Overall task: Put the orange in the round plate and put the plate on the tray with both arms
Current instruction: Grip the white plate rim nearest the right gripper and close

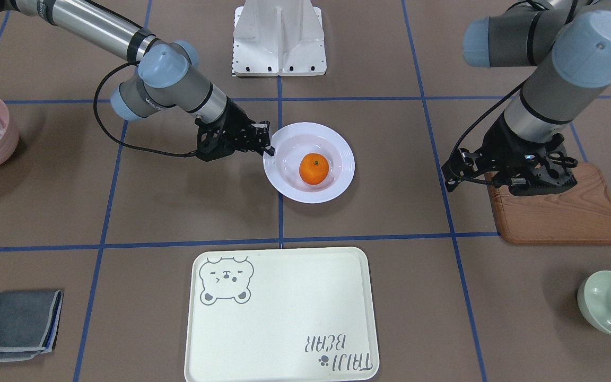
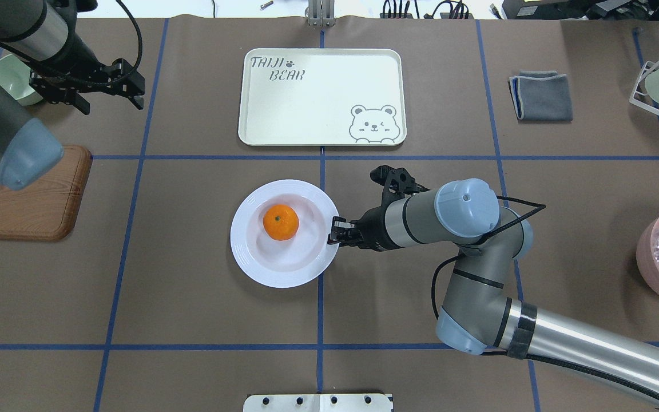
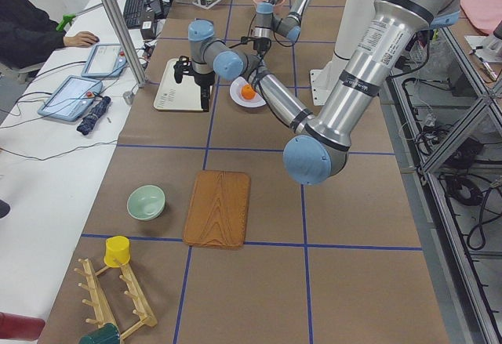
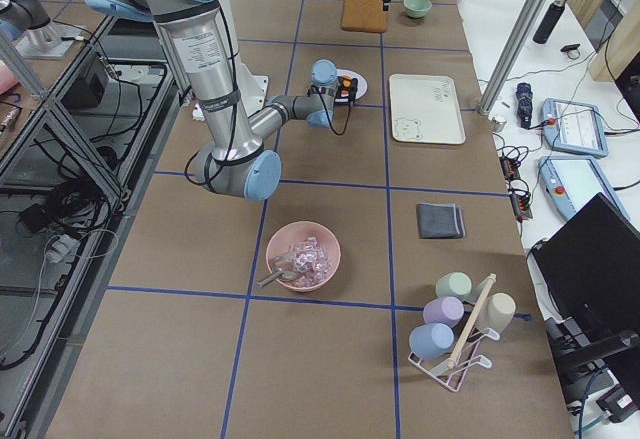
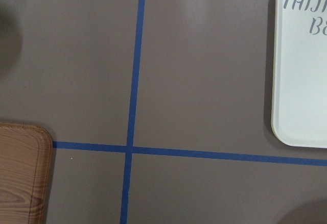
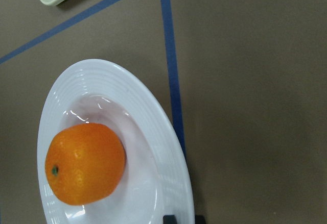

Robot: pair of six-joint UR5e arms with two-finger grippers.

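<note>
Right wrist-mounted view crops the right tool (image 2: 334, 230) pinching the round plate (image 6: 162, 132) at its rim; the left tool (image 2: 138, 90) gapes wide.

A: Where does the small round orange fruit (image 2: 281, 222) sit?
B: In the well of the glossy white round plate (image 2: 249, 257), mid table (image 2: 192, 297); the right pincer (image 2: 335, 232) is at its rim, on the robot's right
A: And the large cream rectangular plastic tray (image 2: 329, 97)?
B: Beyond the plate, apart from it; the brown wooden board (image 2: 38, 200) lies to the robot's left
</note>
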